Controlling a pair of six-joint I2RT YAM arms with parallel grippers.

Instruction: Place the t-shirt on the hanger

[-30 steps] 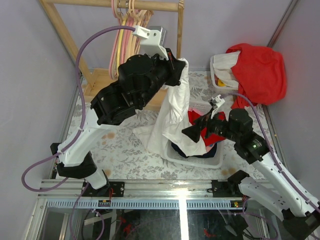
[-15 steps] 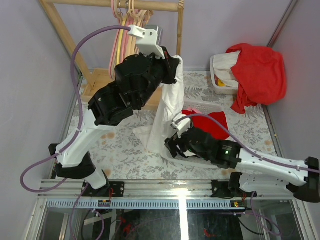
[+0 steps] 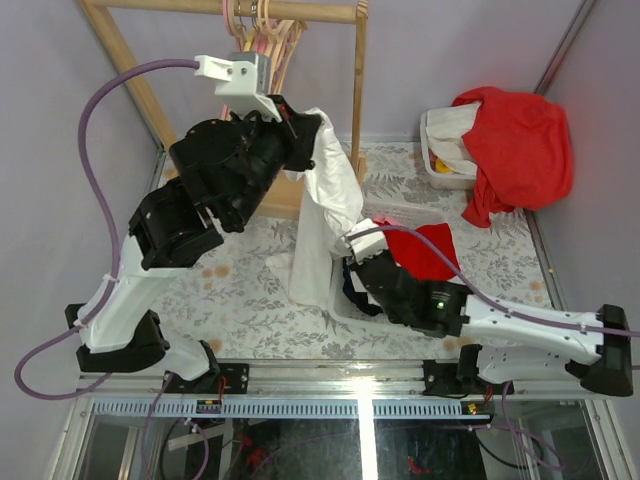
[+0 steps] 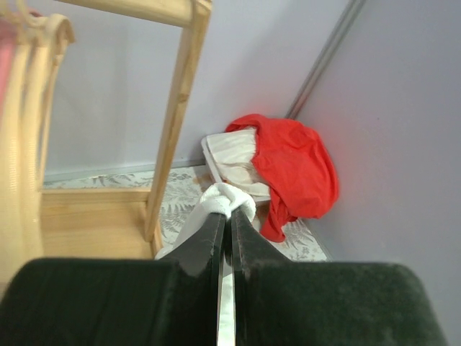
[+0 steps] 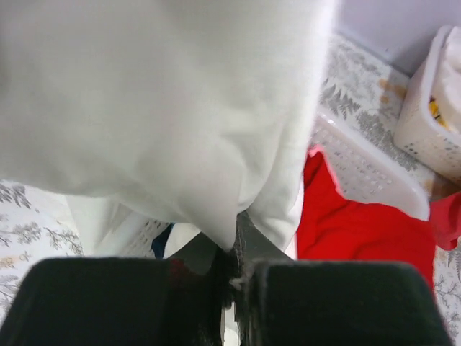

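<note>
The left end effector (image 4: 227,220) is raised high over the back middle of the table (image 3: 240,300), just in front of the wooden rack (image 3: 290,12). Its fingers are clenched on a bunched white knot of the t-shirt (image 3: 325,210). From that pinch the t-shirt hangs down as a long, loosely folded column, and its lower end spreads onto the table near the middle.

The right arm reaches in low from the right side, with the right end effector (image 5: 234,263) at the lower part of the hanging cloth. Its fingers are pressed together, and a bottom fold of the t-shirt dips in between their tips, so it is grasping the fabric there.

Just right of that grip sits a white perforated basket (image 5: 360,173) holding red clothes (image 5: 353,223), with a bit of dark cloth showing beside them. At the far right corner a second white basket (image 3: 435,150) carries a big red garment (image 3: 515,135) draped over its rim.

The hanger (image 4: 45,130), pale beige, hangs on the rack's rail to the left of the raised end effector, beside pink ones, and is not touching the t-shirt.
</note>
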